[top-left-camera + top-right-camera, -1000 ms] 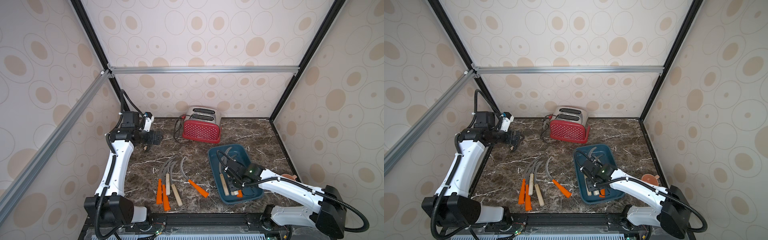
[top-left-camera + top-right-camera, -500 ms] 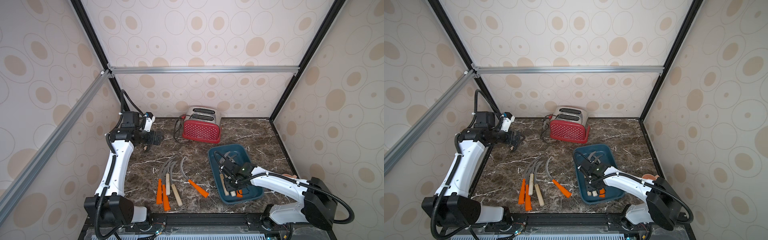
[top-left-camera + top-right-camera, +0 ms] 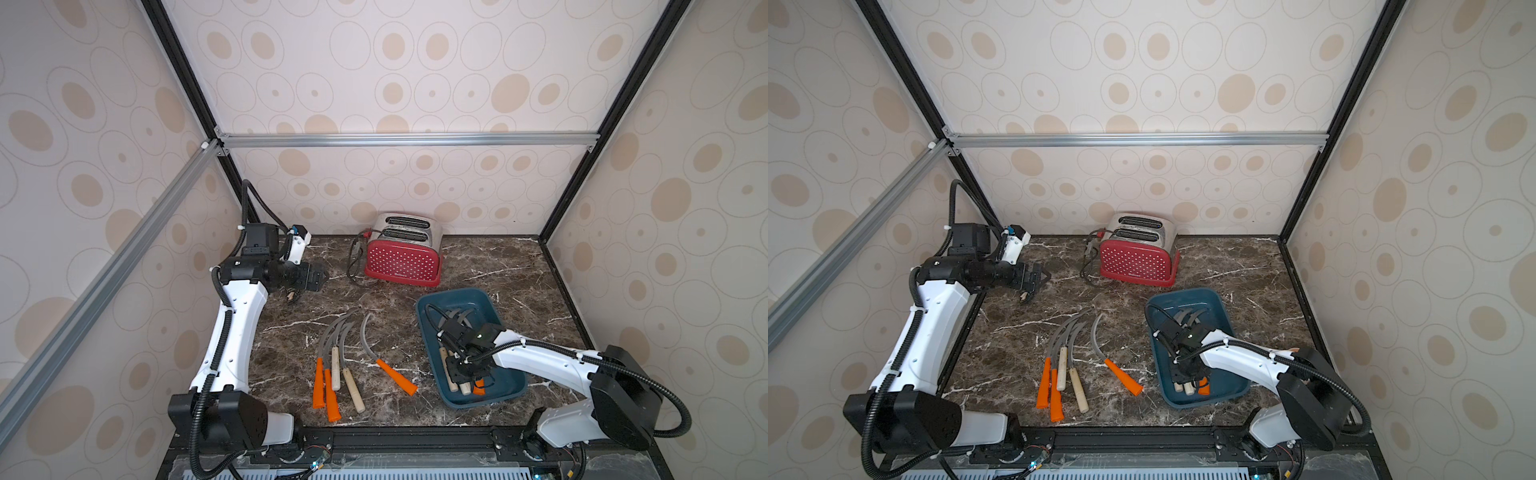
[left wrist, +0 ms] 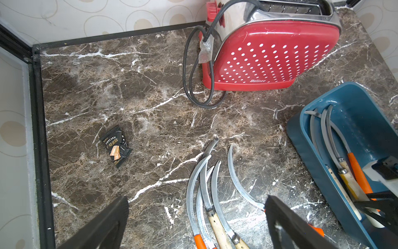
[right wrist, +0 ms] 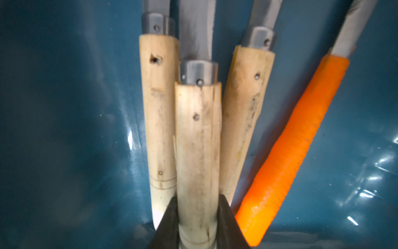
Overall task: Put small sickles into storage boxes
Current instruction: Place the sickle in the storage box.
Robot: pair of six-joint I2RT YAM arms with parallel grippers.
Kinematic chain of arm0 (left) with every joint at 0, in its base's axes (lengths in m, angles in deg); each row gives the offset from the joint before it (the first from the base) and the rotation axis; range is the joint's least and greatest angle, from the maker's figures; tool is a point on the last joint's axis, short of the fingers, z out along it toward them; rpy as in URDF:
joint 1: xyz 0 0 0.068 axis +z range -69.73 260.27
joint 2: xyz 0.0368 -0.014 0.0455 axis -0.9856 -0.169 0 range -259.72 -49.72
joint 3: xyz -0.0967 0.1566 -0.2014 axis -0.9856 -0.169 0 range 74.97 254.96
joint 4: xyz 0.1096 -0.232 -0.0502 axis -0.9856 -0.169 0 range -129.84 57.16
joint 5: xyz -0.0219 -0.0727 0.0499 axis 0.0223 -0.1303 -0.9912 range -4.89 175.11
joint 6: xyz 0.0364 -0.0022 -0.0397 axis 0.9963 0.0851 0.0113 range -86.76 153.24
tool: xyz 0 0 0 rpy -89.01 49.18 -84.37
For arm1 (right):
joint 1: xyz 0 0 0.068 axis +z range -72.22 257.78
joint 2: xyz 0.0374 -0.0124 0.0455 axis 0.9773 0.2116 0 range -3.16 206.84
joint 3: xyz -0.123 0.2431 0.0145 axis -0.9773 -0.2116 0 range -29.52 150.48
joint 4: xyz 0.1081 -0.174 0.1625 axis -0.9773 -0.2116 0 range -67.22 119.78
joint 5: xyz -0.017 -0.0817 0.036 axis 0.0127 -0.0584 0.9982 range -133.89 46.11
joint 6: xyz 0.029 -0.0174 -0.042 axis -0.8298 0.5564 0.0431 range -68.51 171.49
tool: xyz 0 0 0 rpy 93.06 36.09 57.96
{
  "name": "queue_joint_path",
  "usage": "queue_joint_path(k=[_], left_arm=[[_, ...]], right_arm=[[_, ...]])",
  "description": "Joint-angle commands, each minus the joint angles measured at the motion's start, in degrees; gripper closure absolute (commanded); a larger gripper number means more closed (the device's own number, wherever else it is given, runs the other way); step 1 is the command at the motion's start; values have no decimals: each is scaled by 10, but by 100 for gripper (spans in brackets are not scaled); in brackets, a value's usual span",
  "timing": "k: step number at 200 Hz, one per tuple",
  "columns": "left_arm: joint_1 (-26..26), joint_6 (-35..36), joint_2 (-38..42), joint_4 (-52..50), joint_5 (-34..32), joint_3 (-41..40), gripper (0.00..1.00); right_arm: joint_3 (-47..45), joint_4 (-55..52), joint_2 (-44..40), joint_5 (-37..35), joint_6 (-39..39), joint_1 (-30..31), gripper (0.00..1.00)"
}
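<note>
Well, my right claw [image 5: 198, 224] is clamped on the butt of a pale wooden handle, low inside the tray [image 3: 469, 297]. This held sickle [image 5: 198, 140] has a scuffed handle pinned with small rivets. A grey metal collar caps it, and the curved grey blade runs from there toward 12 o'clock in both top views. The handle lies between two other wooden handles [image 5: 160, 118], one just beside it on each side. An orange handle [image 5: 297, 140] slants a little apart, at about 4 o'clock of the claw in a top view.

The tray is dark teal with rounded corners and sits at 4 o'clock on the tabletop [image 3: 498, 266]. Five loose sickles [image 3: 336, 365] lie on the marble at 9 o'clock of my right claw, well apart from it. Four are bunched together, and one orange-handled one lies just at their 3 o'clock side.

My left claw [image 4: 196, 200] hangs with its jaws apart and nothing between them, at 10 o'clock on the tabletop, near the toaster [image 3: 402, 262].

Against a second ago, the black rear joint of my right arm has swung in toward the tray, while the claw has kept its grip at the same end. The left arm and the loose sickles have not moved.
</note>
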Motion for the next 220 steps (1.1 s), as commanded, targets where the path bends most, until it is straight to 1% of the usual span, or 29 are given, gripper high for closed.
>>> queue_joint_path(k=[1,45,78,113,128,145,164,192,206,220], left_arm=[[4,18,0,-19,8,0,1],[3,20,-2,-22,7,0,1],[3,18,-3,-21,11,2,1],[3,17,-5,-22,10,8,1],[4,17,-6,-22,10,11,1],[3,17,-6,-21,9,14,1],[3,14,-7,-20,10,17,1],[3,13,-7,-21,8,19,1],[3,11,-5,-22,8,18,1],[3,10,-6,-21,5,17,1]], right_arm=[[8,-6,7,-2,-4,-4,85],[15,-15,9,-6,-3,-6,69],[21,-18,9,-8,-1,-5,62],[31,-26,6,-17,2,-5,59],[40,-37,-2,-31,3,-5,58],[53,-42,-23,-51,8,-5,58],[57,-9,-60,-55,30,-5,58],[67,52,-102,-35,61,-5,58],[80,75,-104,-19,78,-6,58],[99,93,-92,15,93,-5,58]])
